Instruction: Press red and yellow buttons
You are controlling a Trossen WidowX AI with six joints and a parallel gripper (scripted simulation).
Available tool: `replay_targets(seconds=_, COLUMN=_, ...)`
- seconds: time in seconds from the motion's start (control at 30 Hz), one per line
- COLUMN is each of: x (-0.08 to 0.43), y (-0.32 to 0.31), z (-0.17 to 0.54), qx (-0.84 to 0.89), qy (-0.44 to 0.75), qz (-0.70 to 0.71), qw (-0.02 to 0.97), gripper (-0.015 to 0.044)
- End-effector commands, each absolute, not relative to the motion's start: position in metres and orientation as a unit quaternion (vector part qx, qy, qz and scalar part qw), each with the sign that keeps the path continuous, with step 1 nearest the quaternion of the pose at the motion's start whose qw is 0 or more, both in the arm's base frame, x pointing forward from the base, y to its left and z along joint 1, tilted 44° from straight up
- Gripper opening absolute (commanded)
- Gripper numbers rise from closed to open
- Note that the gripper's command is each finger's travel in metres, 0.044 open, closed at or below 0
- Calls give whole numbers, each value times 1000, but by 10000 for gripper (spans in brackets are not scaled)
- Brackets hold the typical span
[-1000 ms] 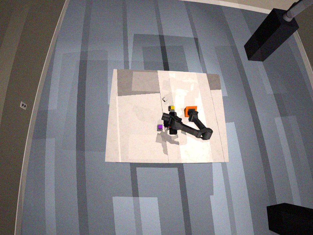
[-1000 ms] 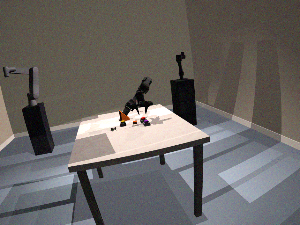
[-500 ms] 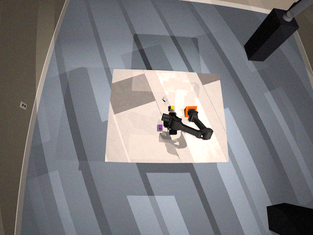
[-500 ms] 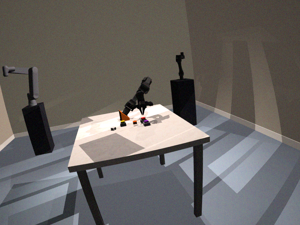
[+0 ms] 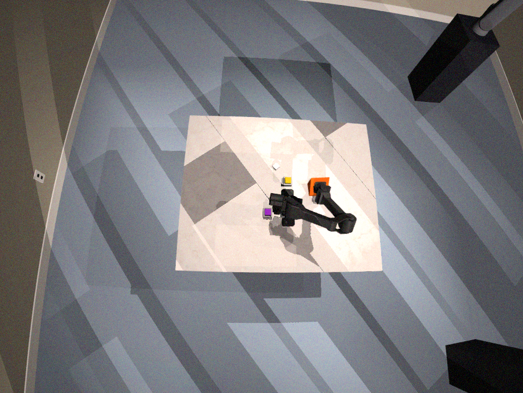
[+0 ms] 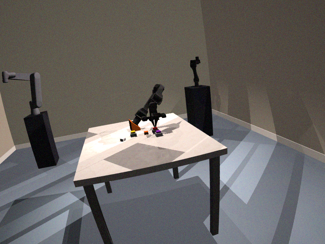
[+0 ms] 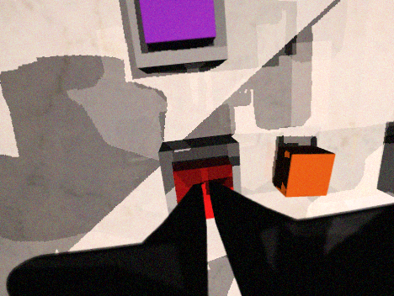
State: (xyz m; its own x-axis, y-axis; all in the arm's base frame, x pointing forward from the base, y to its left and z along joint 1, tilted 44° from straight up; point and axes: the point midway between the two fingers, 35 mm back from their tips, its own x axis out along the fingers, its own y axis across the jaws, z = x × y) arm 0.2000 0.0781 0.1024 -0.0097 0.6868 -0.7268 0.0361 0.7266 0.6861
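Observation:
The red button [image 6: 155,128] [image 7: 183,178] has a red cap in a grey housing; the arm hides it in the top view. My gripper [image 6: 155,127] [image 7: 205,190] points down and is shut, with nothing held. Its fingertips are at the middle of the red cap; whether they touch it or the cap is pushed down I cannot tell. The yellow button [image 5: 287,180] [image 6: 133,131] stands apart from the fingers, farther left in the exterior view.
The purple button [image 5: 267,212] [image 6: 158,131] [image 7: 178,18] stands close to the red one. An orange block [image 6: 146,132] [image 7: 311,174] lies between red and yellow. A white block [image 5: 275,166] [image 6: 122,139] lies beyond yellow. An orange wedge [image 5: 311,183] [image 6: 134,126] is at the arm's base.

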Motion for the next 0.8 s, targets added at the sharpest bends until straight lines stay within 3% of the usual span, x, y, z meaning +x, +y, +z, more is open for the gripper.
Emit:
replay_targets(seconds=0.0, x=197, y=83, z=97, qx=277, qy=667, qz=250, qw=644, gripper=20)
replay_targets(seconds=0.77, x=199, y=79, z=102, qx=273, qy=665, qz=250, qw=648, gripper=20)
